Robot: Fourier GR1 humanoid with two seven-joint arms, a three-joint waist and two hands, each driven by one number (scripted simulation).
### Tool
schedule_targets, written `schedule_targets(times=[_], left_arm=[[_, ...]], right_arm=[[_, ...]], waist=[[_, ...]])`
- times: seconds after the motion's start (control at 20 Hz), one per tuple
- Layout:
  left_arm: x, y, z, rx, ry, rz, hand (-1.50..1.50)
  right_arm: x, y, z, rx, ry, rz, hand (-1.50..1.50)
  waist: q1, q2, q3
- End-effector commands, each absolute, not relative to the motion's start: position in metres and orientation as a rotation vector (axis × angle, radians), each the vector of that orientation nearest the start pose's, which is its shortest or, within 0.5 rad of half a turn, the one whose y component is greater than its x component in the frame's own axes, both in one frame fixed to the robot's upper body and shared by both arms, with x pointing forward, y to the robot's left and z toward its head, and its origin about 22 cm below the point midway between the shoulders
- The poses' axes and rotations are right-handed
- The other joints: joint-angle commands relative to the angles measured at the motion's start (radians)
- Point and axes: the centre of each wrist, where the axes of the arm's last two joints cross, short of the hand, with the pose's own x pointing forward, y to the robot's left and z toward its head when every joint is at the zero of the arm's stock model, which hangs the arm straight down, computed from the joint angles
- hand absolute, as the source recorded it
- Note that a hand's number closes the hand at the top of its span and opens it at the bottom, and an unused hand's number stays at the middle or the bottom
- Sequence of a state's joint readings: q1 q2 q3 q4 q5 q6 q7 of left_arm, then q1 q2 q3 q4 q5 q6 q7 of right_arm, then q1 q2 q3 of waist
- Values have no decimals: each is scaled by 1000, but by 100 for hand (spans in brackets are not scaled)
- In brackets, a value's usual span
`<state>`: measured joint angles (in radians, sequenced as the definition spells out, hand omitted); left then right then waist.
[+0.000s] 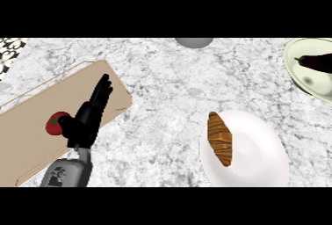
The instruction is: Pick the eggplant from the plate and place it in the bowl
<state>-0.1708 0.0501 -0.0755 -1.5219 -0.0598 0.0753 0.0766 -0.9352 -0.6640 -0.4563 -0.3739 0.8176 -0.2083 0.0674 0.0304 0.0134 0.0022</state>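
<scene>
Eggplant point(315, 62) seen untouched on plate point(304, 79), far right. Left hand point(91, 115) open, fingers straight, over cutting board point(39, 132). Right hand unseen. Eggplant should be grasped mid-body before transfer to bowl point(256, 151).

**What we cannot fully see**

We see the eggplant point(316, 62) and its plate point(304, 74) cut off by the right edge. A grey round object point(194, 42) at the top shows only its lower part; we cannot tell what it is. The left robot hand point(84, 121) partly covers a red item point(55, 123) on the board point(39, 127), which runs off at the left. No right robot hand appears anywhere.
</scene>
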Motion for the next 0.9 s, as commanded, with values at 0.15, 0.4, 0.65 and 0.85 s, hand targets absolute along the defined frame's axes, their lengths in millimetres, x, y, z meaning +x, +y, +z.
schedule_targets(times=[0.15,0.4,0.65,0.85], left_arm=[[282,215,37,49,-1618,-137,0],[278,206,33,49,-1592,-124,0],[275,210,28,51,-1611,-112,0],[273,198,26,70,-1602,-129,0]], right_arm=[[390,-448,115,-1025,-1308,218,-150],[392,-455,139,-1049,-1492,49,-150],[384,-471,157,-1035,-1546,-86,-150],[375,-486,166,-909,-1555,-154,-150]], waist=[[3,0,1],[-7,-5,0],[-22,-11,-2],[-25,-12,-2]])
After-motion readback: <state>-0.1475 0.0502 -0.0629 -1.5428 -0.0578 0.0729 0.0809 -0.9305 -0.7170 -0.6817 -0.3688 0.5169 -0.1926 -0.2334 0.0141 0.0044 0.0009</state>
